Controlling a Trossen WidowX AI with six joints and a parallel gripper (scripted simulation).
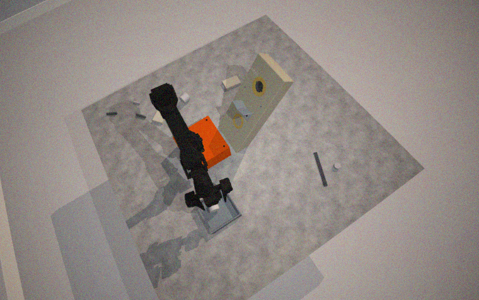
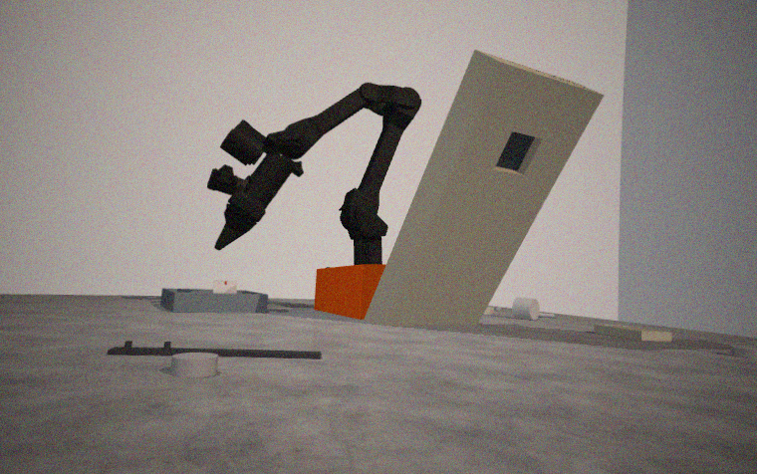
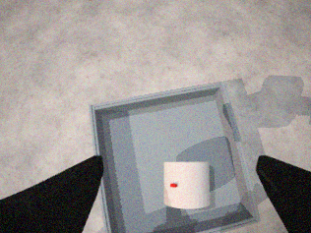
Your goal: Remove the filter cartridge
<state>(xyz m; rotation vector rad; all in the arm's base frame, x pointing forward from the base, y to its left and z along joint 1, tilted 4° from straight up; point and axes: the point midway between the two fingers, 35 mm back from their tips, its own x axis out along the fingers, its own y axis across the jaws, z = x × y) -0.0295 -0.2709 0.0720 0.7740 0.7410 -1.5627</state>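
The white round cartridge (image 1: 214, 207) (image 2: 225, 287) (image 3: 189, 186) with a small red mark is inside the grey-blue tray (image 1: 225, 224) (image 2: 189, 302) (image 3: 155, 95), and its top shows above the tray wall. Its slots do not show, and I cannot tell whether it stands or lies on its side. My gripper (image 1: 214, 204) (image 2: 217, 246) (image 3: 181, 163) is open and empty, well above the tray and clear of the cartridge. The service panel (image 1: 268, 102) (image 2: 457, 223) leans beside the robot base, with a dark round opening (image 1: 259, 86) inside a yellow ring.
The orange base block (image 1: 212, 137) (image 2: 341, 290) is between tray and panel. A grey-blue cover (image 1: 241, 106) juts from the panel face above another yellow ring (image 1: 237, 121). A dark bar (image 1: 320, 169) (image 2: 251, 353) and a short pale cylinder (image 1: 336, 167) (image 2: 194, 364) lie away from the tray.
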